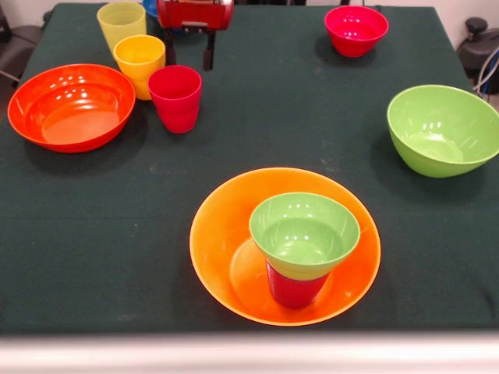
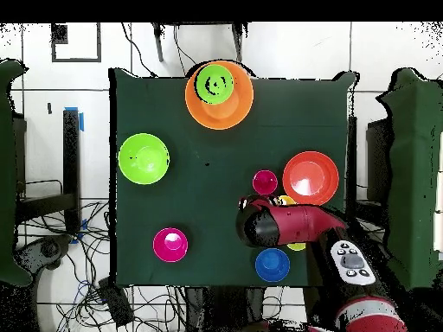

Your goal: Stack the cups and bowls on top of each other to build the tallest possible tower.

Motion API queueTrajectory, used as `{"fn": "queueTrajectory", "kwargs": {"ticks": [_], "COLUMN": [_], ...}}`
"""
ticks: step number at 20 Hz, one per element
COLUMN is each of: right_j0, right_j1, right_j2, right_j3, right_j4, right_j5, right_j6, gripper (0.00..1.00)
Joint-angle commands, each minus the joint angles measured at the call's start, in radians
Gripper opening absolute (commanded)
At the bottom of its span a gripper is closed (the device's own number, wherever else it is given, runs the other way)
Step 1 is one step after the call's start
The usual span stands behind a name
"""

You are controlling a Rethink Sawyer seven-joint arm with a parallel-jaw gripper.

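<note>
Tower: the large yellow-orange bowl sat at the table's near edge in the front view, with a red-pink cup upright inside it and the small green bowl resting open side up on that cup.
Fingers: two dark fingers hung below the red gripper at the far side of the table, parted and holding nothing.
Nearest cups: a second red-pink cup stood just in front of the fingers, the yellow-orange cup beside it, the pale yellow cup behind that one.
Orange-red bowl: wide and shallow, just beside the cups, toward the table's edge.
Small blue bowl: mostly hidden behind the gripper in the front view; seen whole from overhead, near the robot's side of the table.
Small red-pink bowl: alone near the far corner.
Large green bowl: alone at the side edge, well apart from the tower.
Table: covered in dark green cloth.
</note>
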Motion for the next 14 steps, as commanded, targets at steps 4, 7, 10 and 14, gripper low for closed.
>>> {"fn": "queueTrajectory", "kwargs": {"ticks": [4,7,10,14], "right_j0": [-0.028,-0.03,-0.028,-0.027], "right_j1": [-0.194,-0.239,-0.261,-0.245], "right_j2": [0.129,0.131,0.131,0.154], "right_j3": [0.135,0.16,0.173,0.151], "right_j4": [0.089,0.106,0.122,0.138], "right_j5": [0.207,0.228,0.249,0.249], "right_j6": [-0.018,-0.02,-0.018,-0.015], "gripper": [1.0,1.0,1.0,1.0]}}
